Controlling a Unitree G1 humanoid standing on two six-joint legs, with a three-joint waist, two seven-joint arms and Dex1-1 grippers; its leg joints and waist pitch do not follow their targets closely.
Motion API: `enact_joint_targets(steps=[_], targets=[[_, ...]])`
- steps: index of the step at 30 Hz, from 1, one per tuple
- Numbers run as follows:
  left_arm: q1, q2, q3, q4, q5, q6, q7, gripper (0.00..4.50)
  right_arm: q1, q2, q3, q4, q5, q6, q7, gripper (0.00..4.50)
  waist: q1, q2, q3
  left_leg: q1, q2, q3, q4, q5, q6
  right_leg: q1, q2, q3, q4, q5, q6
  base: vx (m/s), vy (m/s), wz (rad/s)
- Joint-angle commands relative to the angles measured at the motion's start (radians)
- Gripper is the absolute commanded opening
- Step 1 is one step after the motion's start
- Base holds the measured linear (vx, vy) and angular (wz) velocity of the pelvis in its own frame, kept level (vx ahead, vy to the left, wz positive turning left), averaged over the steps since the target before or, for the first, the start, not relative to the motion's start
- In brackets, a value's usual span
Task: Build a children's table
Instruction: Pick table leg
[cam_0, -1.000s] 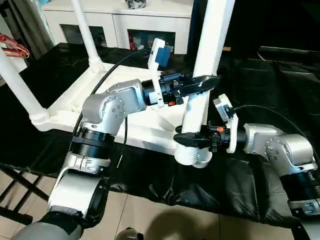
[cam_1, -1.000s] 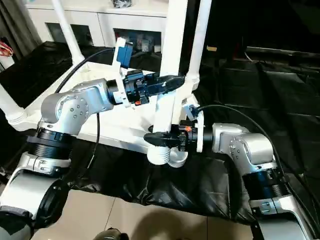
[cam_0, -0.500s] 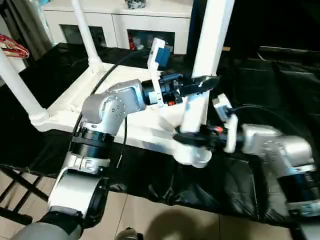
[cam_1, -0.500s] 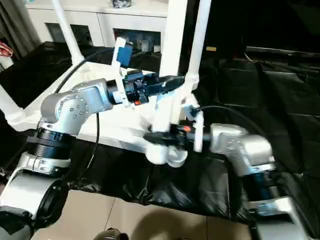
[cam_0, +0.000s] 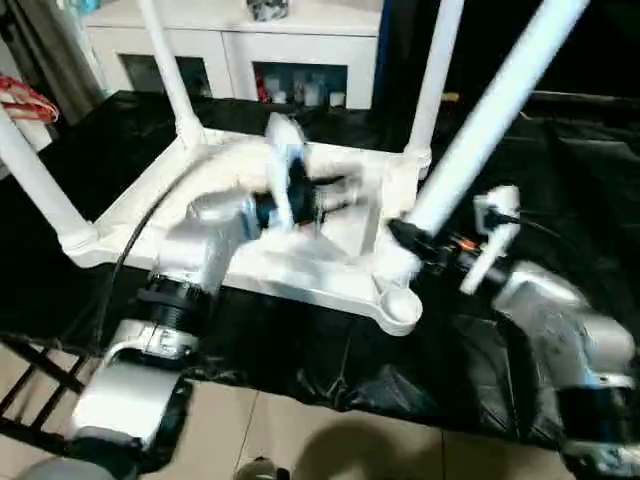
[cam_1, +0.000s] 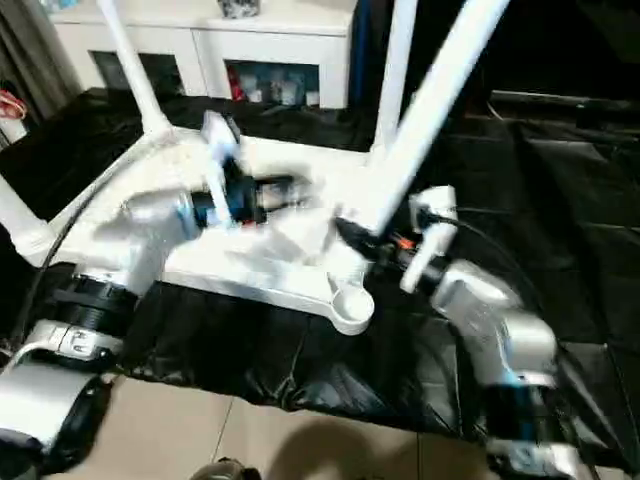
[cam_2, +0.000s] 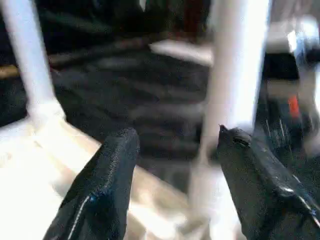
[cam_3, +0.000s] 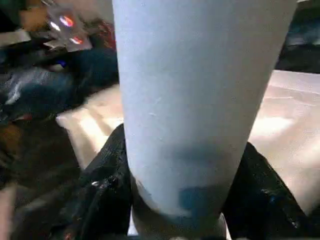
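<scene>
We see the white children's table (cam_0: 300, 265) lying upside down on the black tabletop (cam_0: 480, 350). Our right hand (cam_0: 405, 238) is clamped on the fourth leg (cam_0: 480, 130), which leans tilted beside the empty corner socket (cam_0: 400, 305). Our left hand (cam_2: 172, 150) hangs over the underside, fingers (cam_2: 107, 175) apart, holding nothing.

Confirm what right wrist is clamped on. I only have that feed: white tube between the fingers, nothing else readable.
Observer: It's the fourth table leg. The right gripper holds it near its lower end, and the leg tilts up and away to the robot's right.
Operator: Seated in the socket?
Observer: No. The near right corner socket of the upturned tabletop is open; the leg's end sits just beside it.
Operator: Left gripper helping?
Observer: No. The left gripper is open and holds nothing.
</scene>
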Motion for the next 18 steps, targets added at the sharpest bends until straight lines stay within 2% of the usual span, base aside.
enact_joint_targets(steps=[1, 6, 7, 8, 9, 10, 11, 13, 18], targets=[[-0.008, 0.023, -0.069, 0.044, 0.068, -0.063, -0.092, 2.91, 0.009, -0.019, 0.018, -0.027, -0.044, -0.022, -0.028, 1.89, -0.006, -0.001, -0.081, 0.021, 0.040, -0.027, -0.066, -0.158, 0.009, 0.057, -0.081, 0.046, -0.083, -0.257, -0.128, 0.000, 0.000, 0.00], [-0.027, 0.040, -0.136, 0.126, 0.130, -0.138, -0.201, 2.91, 0.026, -0.033, 0.021, -0.035, -0.069, -0.034, -0.059, 1.89, -0.007, -0.004, -0.080, 0.019, 0.040, -0.025, -0.065, -0.170, 0.017, 0.060, -0.085, 0.046, -0.084, -0.268, -0.150, 0.000, 0.000, 0.00], [-0.033, 0.047, -0.170, 0.163, 0.165, -0.184, -0.241, 2.91, 0.029, -0.034, 0.016, -0.038, -0.075, -0.033, -0.067, 1.89, -0.006, 0.006, -0.080, 0.021, 0.041, -0.026, -0.065, -0.175, 0.017, 0.059, -0.085, 0.046, -0.085, -0.274, -0.149, 0.000, 0.000, 0.00], [-0.033, 0.047, -0.170, 0.163, 0.165, -0.184, -0.241, 2.91, 0.029, -0.034, 0.016, -0.038, -0.075, -0.033, -0.067, 1.89, -0.007, 0.000, -0.080, 0.019, 0.041, -0.026, -0.066, -0.176, 0.016, 0.061, -0.084, 0.046, -0.083, -0.269, -0.145, 0.000, 0.000, 0.00], [-0.039, 0.048, -0.194, 0.200, 0.196, -0.216, -0.262, 2.91, 0.030, -0.036, 0.014, -0.035, -0.080, -0.035, -0.071, 1.89, -0.008, 0.001, -0.080, 0.020, 0.042, -0.027, -0.066, -0.178, 0.015, 0.061, -0.084, 0.046, -0.081, -0.264, -0.151, 0.000, 0.000, 0.00], [-0.043, 0.047, -0.216, 0.239, 0.233, -0.249, -0.243, 2.91, 0.031, -0.036, 0.014, -0.032, -0.085, -0.038, -0.074, 1.89, -0.009, 0.008, -0.079, 0.022, 0.040, -0.026, -0.065, -0.189, 0.016, 0.058, -0.083, 0.045, -0.087, -0.279, -0.148, 0.000, 0.000, 0.00], [-0.046, 0.045, -0.227, 0.263, 0.255, -0.270, -0.225, 2.73, 0.032, -0.036, 0.015, -0.030, -0.087, -0.041, -0.075, 1.89, -0.010, 0.005, -0.079, 0.022, 0.041, -0.026, -0.065, -0.197, 0.015, 0.059, -0.084, 0.046, -0.087, -0.281, -0.148, 0.000, 0.000, 0.00], [-0.052, 0.041, -0.240, 0.309, 0.288, -0.300, -0.195, 2.55, 0.036, -0.035, 0.020, -0.032, -0.093, -0.044, -0.080, 1.89, -0.009, 0.008, -0.081, 0.021, 0.041, -0.026, -0.063, -0.188, 0.018, 0.061, -0.085, 0.046, -0.086, -0.277, -0.150, 0.000, 0.000, 0.00], [-0.073, 0.032, -0.243, 0.380, 0.327, -0.341, -0.123, 2.16, 0.043, -0.034, 0.032, -0.044, -0.097, -0.042, -0.085, 1.89, -0.008, 0.008, -0.082, 0.019, 0.040, -0.026, -0.061, -0.173, 0.030, 0.061, -0.084, 0.045, -0.084, -0.252, -0.163, 0.000, 0.000, 0.00]])
